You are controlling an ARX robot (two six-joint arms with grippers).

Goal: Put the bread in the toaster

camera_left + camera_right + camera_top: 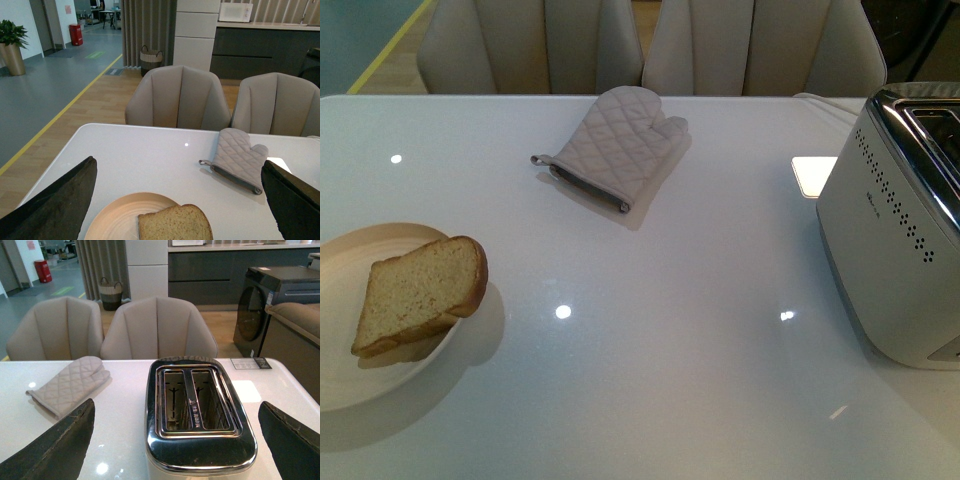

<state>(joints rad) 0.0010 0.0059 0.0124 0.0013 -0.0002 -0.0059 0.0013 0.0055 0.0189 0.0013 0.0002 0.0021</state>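
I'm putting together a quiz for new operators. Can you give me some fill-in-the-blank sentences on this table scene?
The bread lies on a round ____.
The toaster has ____ empty slots.
Beyond them lies a quilted oven ____.
Missing: plate; two; mitt.

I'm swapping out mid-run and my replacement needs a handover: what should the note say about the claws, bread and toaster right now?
Left claw: open, empty, well short of the tan speckled bread slice.
Right claw: open, empty, by the boxy silver-white metal toaster.
Bread lies on the round beige plate at the robot's left; toaster stands at its right, both slots empty.
Done: nothing yet. Left: grasp the bread, carry it across, lower it into a slot.
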